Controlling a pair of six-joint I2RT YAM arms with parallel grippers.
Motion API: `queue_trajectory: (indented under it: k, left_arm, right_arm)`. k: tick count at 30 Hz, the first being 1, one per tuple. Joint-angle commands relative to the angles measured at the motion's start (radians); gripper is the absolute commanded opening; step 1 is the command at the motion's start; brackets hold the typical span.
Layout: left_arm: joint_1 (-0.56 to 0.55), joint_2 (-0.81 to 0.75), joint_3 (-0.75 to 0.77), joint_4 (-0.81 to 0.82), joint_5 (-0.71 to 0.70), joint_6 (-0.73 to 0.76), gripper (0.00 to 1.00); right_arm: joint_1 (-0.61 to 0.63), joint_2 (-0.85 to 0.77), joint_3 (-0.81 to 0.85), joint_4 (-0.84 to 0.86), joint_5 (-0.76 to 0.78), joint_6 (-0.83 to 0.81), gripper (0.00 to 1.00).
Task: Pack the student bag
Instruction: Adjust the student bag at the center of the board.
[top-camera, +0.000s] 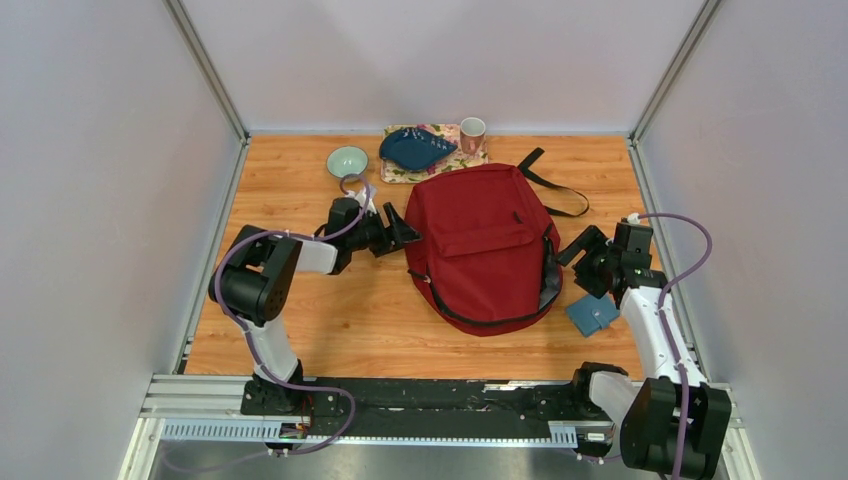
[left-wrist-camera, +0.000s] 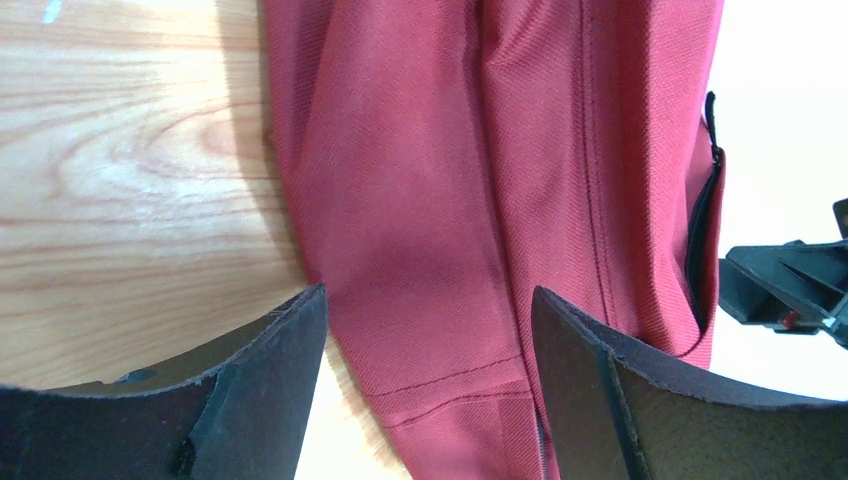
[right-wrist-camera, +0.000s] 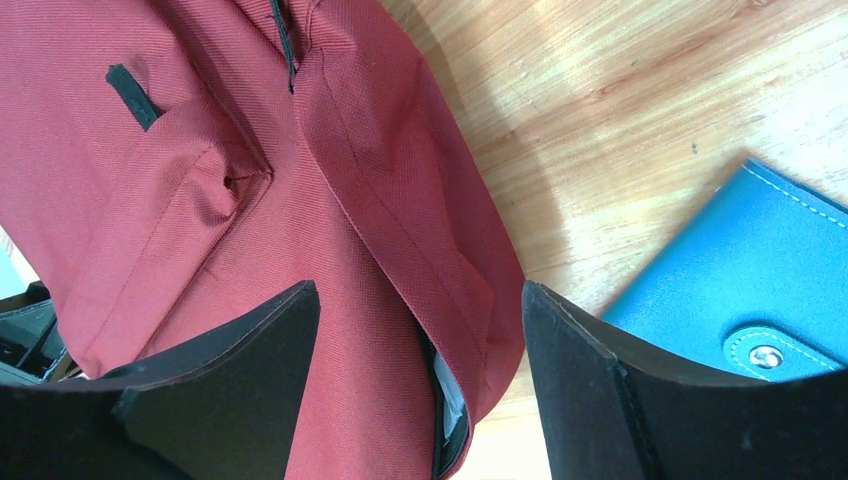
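Student bag (top-camera: 485, 240), dark red with black trim, lies flat in the middle of the bench, front pocket up, one black strap (top-camera: 556, 192) trailing toward the far right corner. Its zip gapes along the right side (a dark slit shows there). The left gripper (top-camera: 401, 228) sits at the bag's left side with its jaws spread wide and red fabric between them in the wrist view, though contact cannot be made out. The right gripper (top-camera: 573, 263), also spread, faces the bag's right side. A blue wallet (top-camera: 592, 315) lies just beside the bag, near the right edge. Along the far edge stand a green bowl (top-camera: 347, 160), a blue dish (top-camera: 415, 148) on a floral mat, and a cup (top-camera: 472, 133).
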Motion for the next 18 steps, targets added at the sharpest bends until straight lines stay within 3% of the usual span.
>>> queue_trajectory:
  k: [1,7,18]
  left_arm:
    - [0.012,-0.072,-0.031,-0.057,-0.067,0.049,0.82]
    - [0.01,-0.088,-0.017,-0.12,-0.149,0.072,0.82]
    - [0.001,0.168,0.107,0.216,0.115,-0.146,0.83]
  right_arm:
    - [-0.007,0.004,0.039,0.046,-0.031,-0.019,0.77]
    - [-0.008,0.037,0.035,0.063,-0.056,-0.007,0.77]
    - [-0.01,0.174,0.053,0.117,-0.1,0.0,0.77]
